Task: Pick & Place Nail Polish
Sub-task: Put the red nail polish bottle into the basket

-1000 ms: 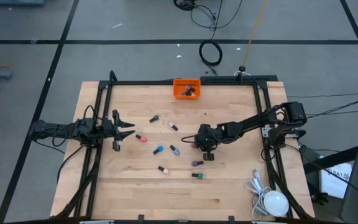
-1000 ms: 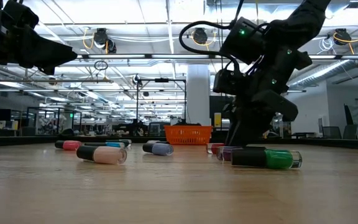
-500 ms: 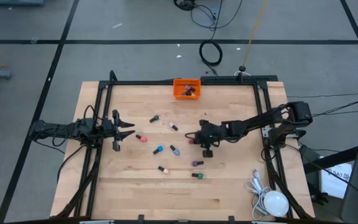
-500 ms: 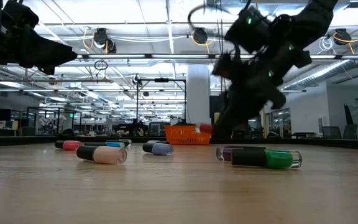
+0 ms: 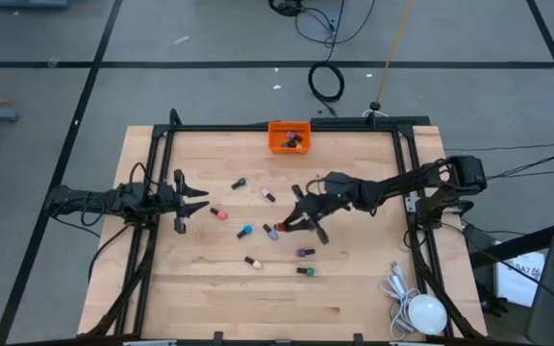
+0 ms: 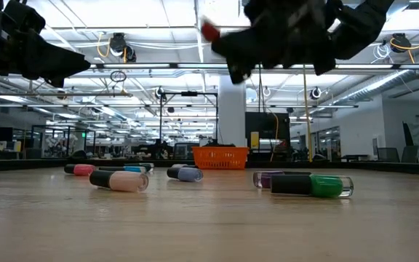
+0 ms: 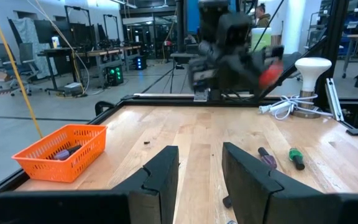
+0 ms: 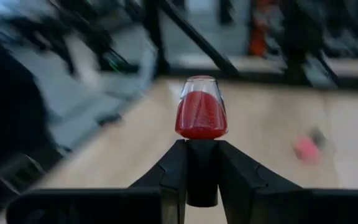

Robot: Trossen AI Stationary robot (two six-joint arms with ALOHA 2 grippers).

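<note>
While my right gripper point(image 8: 199, 163) hung above mid-table, its fingers were clamped on the dark cap of a red nail polish bottle point(image 8: 201, 114), lifted clear of the wood. Other bottles point(image 5: 245, 232) lay scattered toward its nine o'clock; the orange bin point(image 5: 289, 135) sat at twelve. My left gripper point(image 5: 198, 198) waited at the table's nine o'clock edge, fingers apart, empty.
</note>
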